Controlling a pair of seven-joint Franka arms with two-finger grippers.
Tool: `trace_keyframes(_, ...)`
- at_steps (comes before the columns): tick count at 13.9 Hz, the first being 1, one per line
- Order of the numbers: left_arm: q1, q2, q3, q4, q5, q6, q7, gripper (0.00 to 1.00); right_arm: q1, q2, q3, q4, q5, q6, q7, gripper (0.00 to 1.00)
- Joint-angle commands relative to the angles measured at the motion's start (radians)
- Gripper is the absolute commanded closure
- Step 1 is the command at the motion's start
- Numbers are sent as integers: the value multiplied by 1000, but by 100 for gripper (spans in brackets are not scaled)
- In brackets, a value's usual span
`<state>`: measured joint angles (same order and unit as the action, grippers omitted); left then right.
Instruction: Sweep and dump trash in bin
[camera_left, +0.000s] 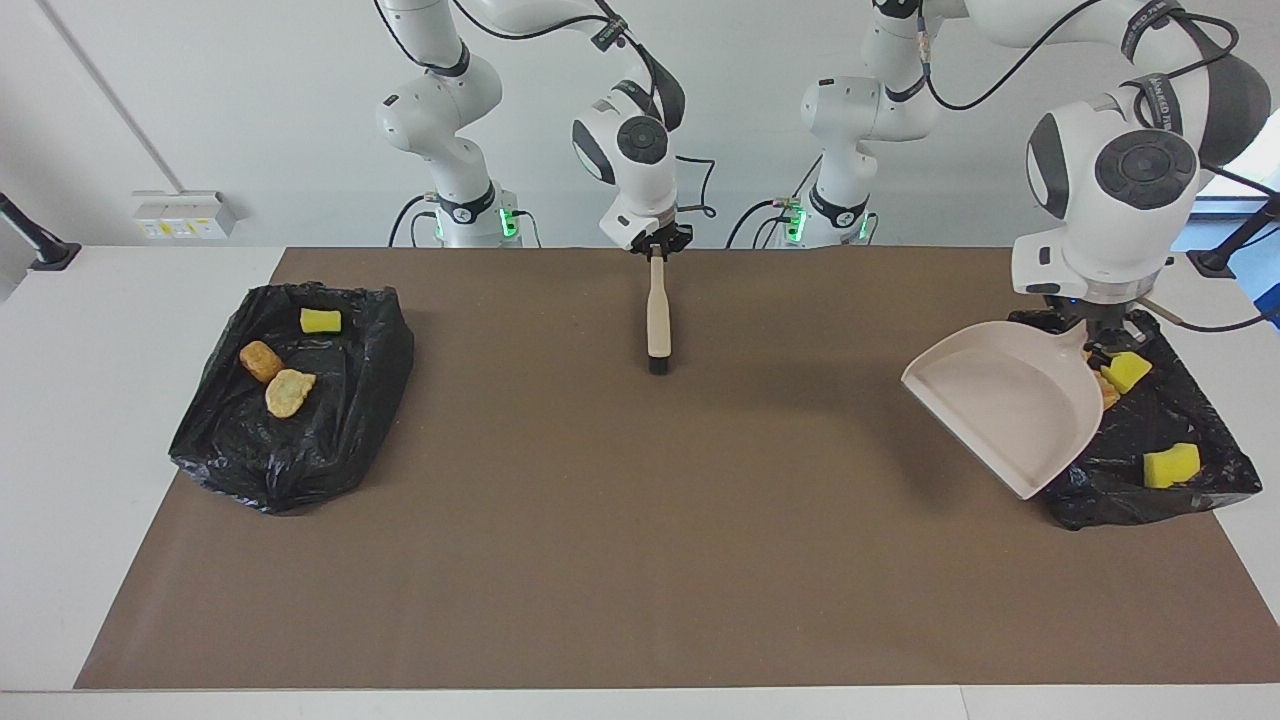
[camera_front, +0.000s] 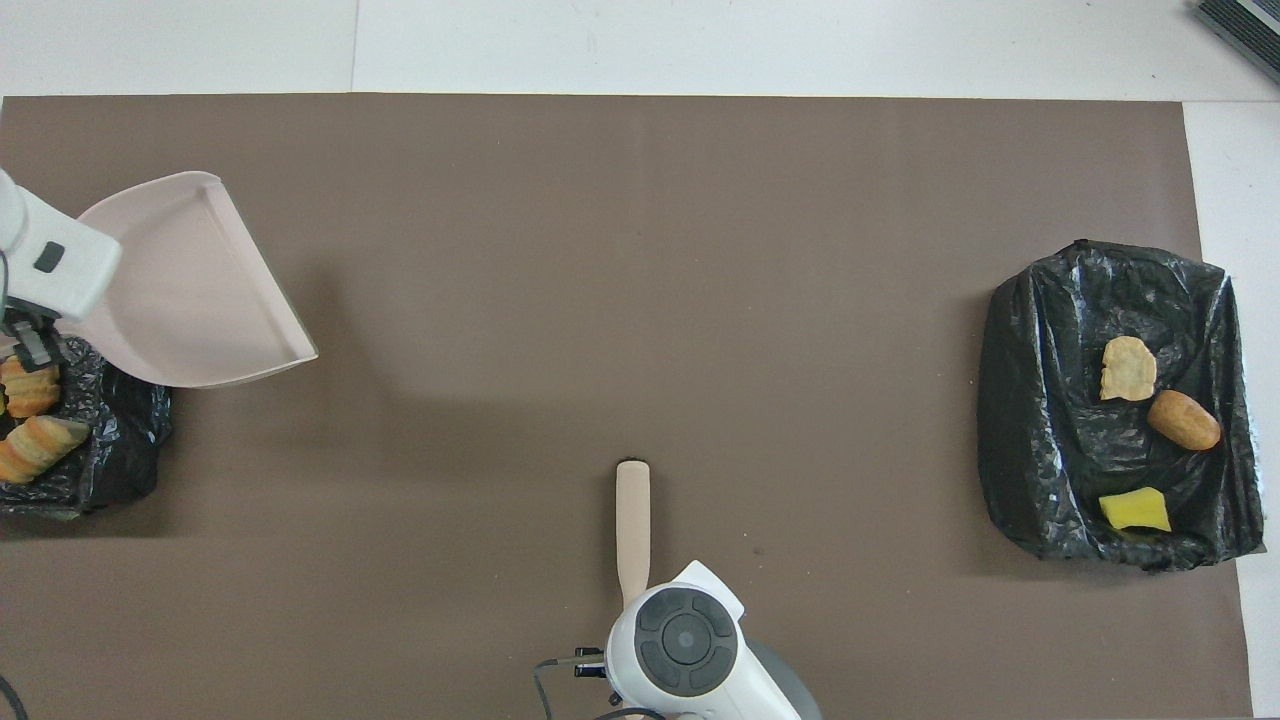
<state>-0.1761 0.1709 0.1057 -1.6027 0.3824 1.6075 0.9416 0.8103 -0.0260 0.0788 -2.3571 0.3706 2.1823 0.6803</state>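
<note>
Two bins, and all the trash I can see sits in them, none on the brown mat (camera_left: 640, 560). Starting at the right arm's end: a crumpled black bag-lined bin (camera_left: 290, 400) holds a yellow sponge bit (camera_left: 320, 320) and two tan bread lumps (camera_left: 275, 378), soft and irregular. At the middle, near the robots' edge, the right gripper (camera_left: 657, 246) is clamped on the handle tip of a pale wooden brush (camera_left: 658, 318); its long axis runs straight away from the robots, dark bristles at the end away from them. On to the left arm's end: the left gripper (camera_left: 1098, 335) is closed on the handle of a smooth beige dustpan (camera_left: 1005, 410), tilted, hanging over the mat beside the second black bin (camera_left: 1190, 480), its open mouth toward the table's middle. That bin shows yellow sponge pieces (camera_left: 1170, 465) and ridged bread slices (camera_front: 35, 410). My read: dumping looks finished.
</note>
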Motion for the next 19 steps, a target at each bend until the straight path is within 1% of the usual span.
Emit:
trace_keyframes(1, -3, 13, -76, -17, -81, -17, -282, 100, 6, -5, -7, -8, 21, 19, -33, 90)
trace_keyframes(2, -5, 36, -108, -16, -124, -6, -400, 100, 7, -5, -7, -7, 19, 19, -31, 33)
trace_keyframes(3, -5, 59, -150, -13, -146, 5, -514, 100, 7, -2, -7, -2, 19, 17, -30, 0)
trace_keyframes(4, -5, 79, -193, -11, -151, 34, -644, 100, 4, 9, -7, 7, 19, 20, -31, 0)
trace_keyframes(6, -5, 119, -254, -6, -236, 104, -873, 100, 1, 27, -8, 39, 5, 19, -27, 0)
trace_keyframes(8, -25, 162, -317, -2, -255, 149, -1095, 100, -9, 32, -17, 74, -16, 13, -22, 0)
trace_keyframes(9, -25, 179, -345, 4, -257, 181, -1204, 100, -31, 28, -24, 85, -53, 13, -22, 0)
trace_keyframes(10, -26, 194, -374, 10, -267, 216, -1277, 100, -74, 23, -21, 110, -96, 11, -18, 0)
trace_keyframes(12, -39, 232, -406, 33, -312, 287, -1398, 100, -161, 28, -21, 177, -204, 10, -18, 0)
trace_keyframes(14, -52, 301, -434, 105, -342, 328, -1522, 100, -248, 26, -21, 231, -368, -19, -33, 0)
trace_keyframes(15, -65, 330, -458, 124, -336, 340, -1541, 100, -293, 24, -16, 263, -430, -44, -42, 0)
trace_keyframes(17, -104, 366, -462, 135, -332, 399, -1577, 100, -356, 21, -21, 314, -452, -103, -121, 0)
trace_keyframes(19, -149, 421, -463, 194, -332, 428, -1670, 100, -423, 14, -19, 372, -450, -160, -200, 0)
